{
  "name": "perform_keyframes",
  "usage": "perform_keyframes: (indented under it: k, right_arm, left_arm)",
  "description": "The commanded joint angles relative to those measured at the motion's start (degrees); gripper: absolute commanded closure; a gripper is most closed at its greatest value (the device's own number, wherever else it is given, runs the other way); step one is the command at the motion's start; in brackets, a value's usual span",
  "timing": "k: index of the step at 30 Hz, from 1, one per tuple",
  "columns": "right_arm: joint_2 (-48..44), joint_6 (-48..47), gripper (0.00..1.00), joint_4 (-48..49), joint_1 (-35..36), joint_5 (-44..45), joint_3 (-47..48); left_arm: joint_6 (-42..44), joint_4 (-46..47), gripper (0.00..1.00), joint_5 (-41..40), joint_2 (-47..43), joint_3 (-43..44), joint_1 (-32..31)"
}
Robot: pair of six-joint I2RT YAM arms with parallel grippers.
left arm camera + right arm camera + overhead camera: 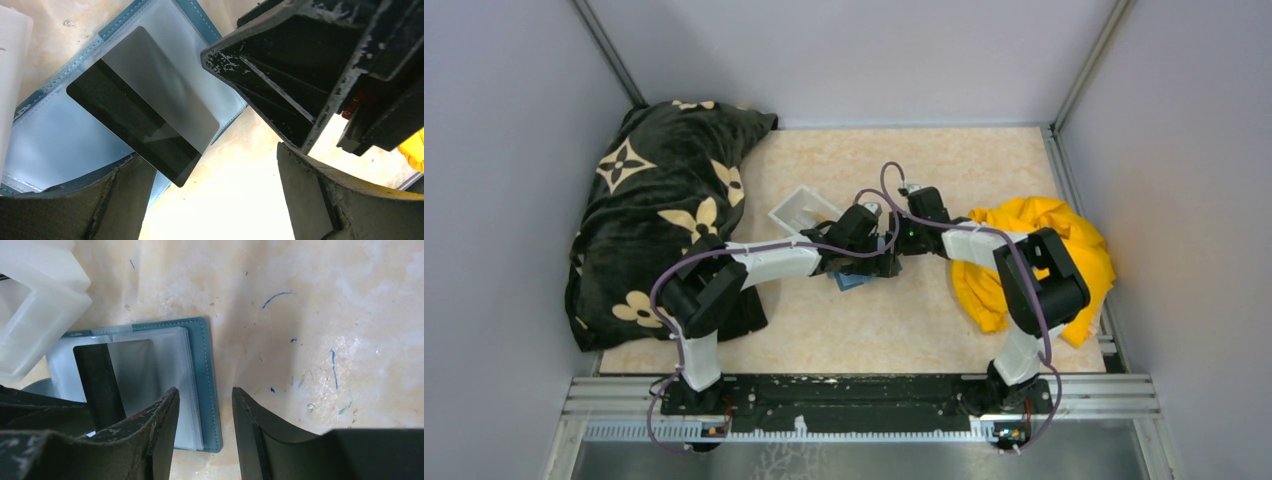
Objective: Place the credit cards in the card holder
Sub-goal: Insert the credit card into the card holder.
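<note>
Card holder (202, 355) lies open mid-table, 5 o'clock of the clear tray (802, 210). Grey card (142, 105) is on its sleeve, corner overhanging. Left gripper (212, 170) jaws wide, empty. Right gripper (205, 395) jaws apart, straddling the cover edge, likely steadying it.

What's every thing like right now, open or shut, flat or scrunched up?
Teal-blue folding card holder: open, lying flat.
Grey rectangular credit card: flat on the holder's clear sleeves, one corner overhanging.
Clear-white plastic tray: open side up.
Left gripper: open, empty.
Right gripper: open, empty.
Black flower-patterned blanket: crumpled.
Yellow cloth: bunched up.
</note>
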Motion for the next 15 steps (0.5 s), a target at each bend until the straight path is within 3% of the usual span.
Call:
perform_keyframes:
  k: [1, 15]
  right_arm:
    - [2.74, -1.29, 0.57, -1.21, 1.23, 1.25, 1.84]
    - [6.31, -3.7, 0.61, -7.05, 3.96, 8.73, 4.82]
  left_arm:
    - [1.67, -8.56, 0.03, -2.24, 6.97, -5.28, 0.96]
    - [4.97, 4.57, 0.01, 4.3, -0.6, -14.01, 0.93]
